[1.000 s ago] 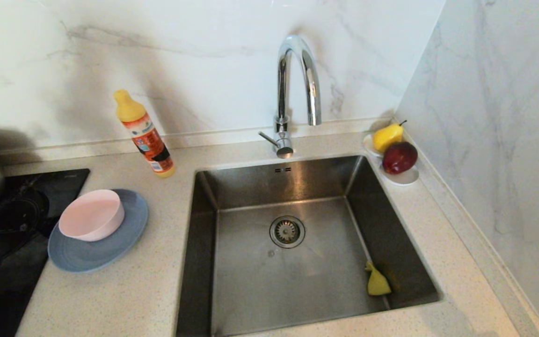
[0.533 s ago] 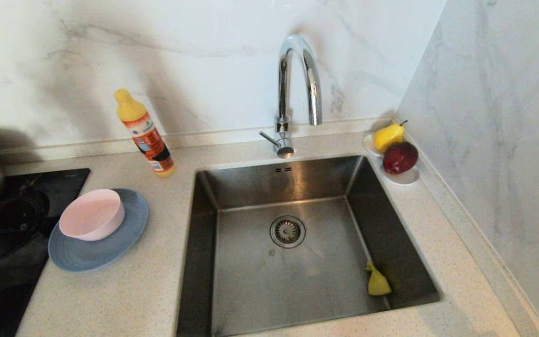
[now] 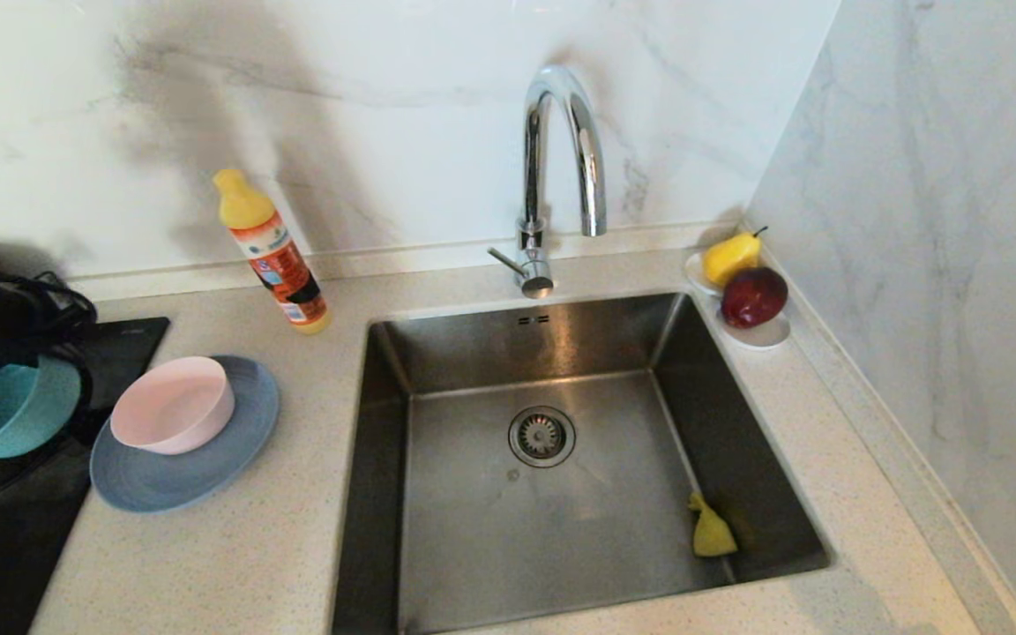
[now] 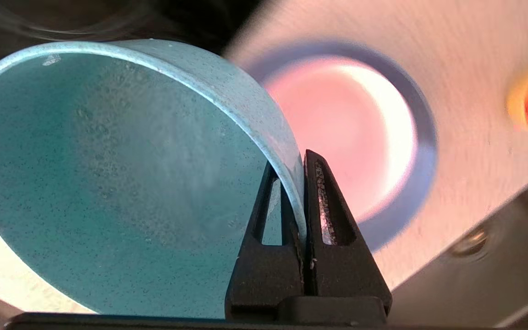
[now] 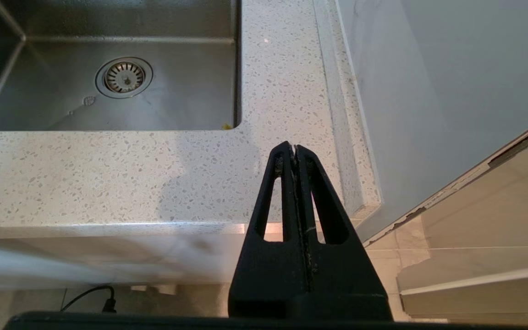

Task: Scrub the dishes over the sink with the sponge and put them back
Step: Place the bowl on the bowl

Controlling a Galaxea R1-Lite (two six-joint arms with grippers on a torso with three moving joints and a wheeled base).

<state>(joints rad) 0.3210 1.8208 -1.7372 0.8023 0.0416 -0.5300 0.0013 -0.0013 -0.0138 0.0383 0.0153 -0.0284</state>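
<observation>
- The left tool (image 4: pixel 304 158) is closed on the rim of the smaller teal bowl (image 4: pixel 108 183), 1 black finger inside the wall and 1 outside; in the head view this tool (image 3: pixel 5 353) sits at the far left edge of the frame, over the black hob (image 3: pixel 23 529), with the bowl (image 3: pixel 1 419) tipped on its side.
- The right tool (image 5: pixel 295 149) has its 2 black fingers pressed together with nothing between them; the right wrist view shows it beyond the front edge of the speckled beige tabletop (image 5: pixel 108 174), near the corner of the sink (image 5: pixel 122 105).
- The small pale pink bowl (image 3: pixel 175 404) sits upright on the wide grey-blue round plate (image 3: pixel 173 481), left of centre in the head view, on the tabletop (image 3: pixel 208 564) just right of the hob.
- The large square brushed steel sink (image 3: pixel 561 520) fills the lower middle of the frame, with a round drain strainer (image 3: pixel 541 436) in its floor and a chrome arched tap (image 3: pixel 561 168) behind it.
- The small yellow sponge (image 3: pixel 711 529) lies in the lower right corner of the sink, against the right wall.
- An orange bottle with a yellow cap (image 3: pixel 272 251) leans at upper left of the sink.
- At upper right, a yellow pear (image 3: pixel 731 256) and a dark red apple (image 3: pixel 752 296) rest on a small white oval dish (image 3: pixel 759 335).
</observation>
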